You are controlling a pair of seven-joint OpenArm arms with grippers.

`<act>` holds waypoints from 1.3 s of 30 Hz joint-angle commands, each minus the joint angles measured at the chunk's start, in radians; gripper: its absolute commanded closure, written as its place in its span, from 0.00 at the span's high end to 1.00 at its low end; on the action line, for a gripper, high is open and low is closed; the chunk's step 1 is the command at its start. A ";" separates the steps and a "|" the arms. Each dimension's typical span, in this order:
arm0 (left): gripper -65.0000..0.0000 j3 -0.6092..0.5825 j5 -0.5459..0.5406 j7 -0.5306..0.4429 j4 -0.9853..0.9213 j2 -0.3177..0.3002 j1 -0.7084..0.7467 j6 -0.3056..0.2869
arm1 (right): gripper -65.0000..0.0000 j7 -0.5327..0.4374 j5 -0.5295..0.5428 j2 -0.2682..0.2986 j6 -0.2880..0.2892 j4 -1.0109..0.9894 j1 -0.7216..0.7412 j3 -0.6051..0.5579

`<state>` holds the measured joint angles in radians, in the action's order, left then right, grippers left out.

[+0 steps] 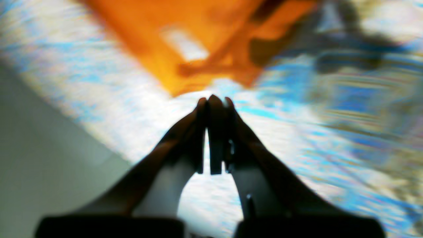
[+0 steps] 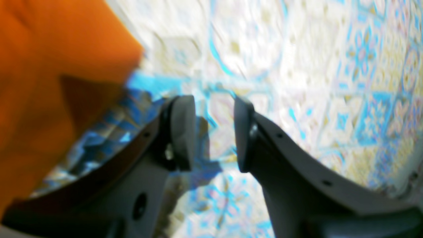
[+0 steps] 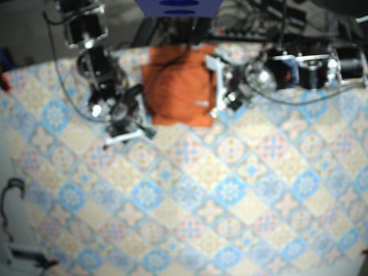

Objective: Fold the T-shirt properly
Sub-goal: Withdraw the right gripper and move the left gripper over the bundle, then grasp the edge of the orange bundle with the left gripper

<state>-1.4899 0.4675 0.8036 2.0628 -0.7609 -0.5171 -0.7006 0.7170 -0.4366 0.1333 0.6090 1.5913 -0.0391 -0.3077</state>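
Both empty: left end effector [image 1: 214, 99] closed, right end effector [image 2: 211, 132] parted.

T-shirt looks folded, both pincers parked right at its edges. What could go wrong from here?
1. The left pincer is shut with its tips just short of the T-shirt corner; a sideways sweep could drag that corner and open the fold.
2. The right pincer is open beside the shirt's edge; a finger might snag the cloth while pulling away.
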 commanded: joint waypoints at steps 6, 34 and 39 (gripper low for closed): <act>0.00 0.006 0.004 -0.002 0.020 0.083 -0.099 0.006 | 0.30 -0.009 -0.005 0.006 -0.008 0.019 0.015 0.022; 0.00 0.006 -0.065 0.225 0.012 0.209 0.044 0.002 | 0.30 -0.030 -0.006 -0.028 -0.008 0.021 -0.014 0.077; 0.00 0.053 -0.128 0.319 0.012 0.195 0.234 0.002 | 0.30 -0.032 -0.006 -0.044 -0.008 0.021 -0.014 0.083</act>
<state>-1.4578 0.3119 1.0916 2.0590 -0.5564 -0.2626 -0.7059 0.7021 -0.4465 0.0875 0.6067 1.5913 -0.0696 -0.2272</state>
